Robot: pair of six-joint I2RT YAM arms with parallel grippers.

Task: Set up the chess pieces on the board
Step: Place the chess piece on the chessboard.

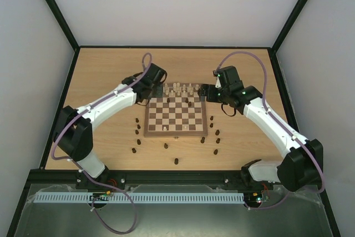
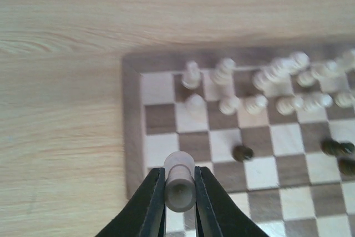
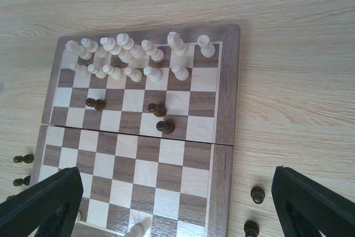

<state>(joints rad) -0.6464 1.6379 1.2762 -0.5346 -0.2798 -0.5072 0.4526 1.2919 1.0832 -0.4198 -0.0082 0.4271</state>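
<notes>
left gripper (image 2: 179,206) closed on one cream piece (image 2: 179,176), over board (image 1: 177,117) far-left corner | right gripper (image 3: 177,209) spread wide, holding nothing, at far-right corner | cream pieces (image 3: 175,43) crowd far rows | dark pieces (image 1: 176,161) mostly on table (image 1: 111,81), near and beside board

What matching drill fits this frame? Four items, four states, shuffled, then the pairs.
Items
A. left pincer
B. right pincer
C. most pale cream turned wooden chess pieces
D. most dark brown turned wooden chess pieces

States
1. open, holding nothing
2. loose on the light wooden table, around the square checkered wooden chessboard
3. shut on one cream piece
4. crowded on the chessboard's far rows

Pairs: A-3, B-1, C-4, D-2
</notes>
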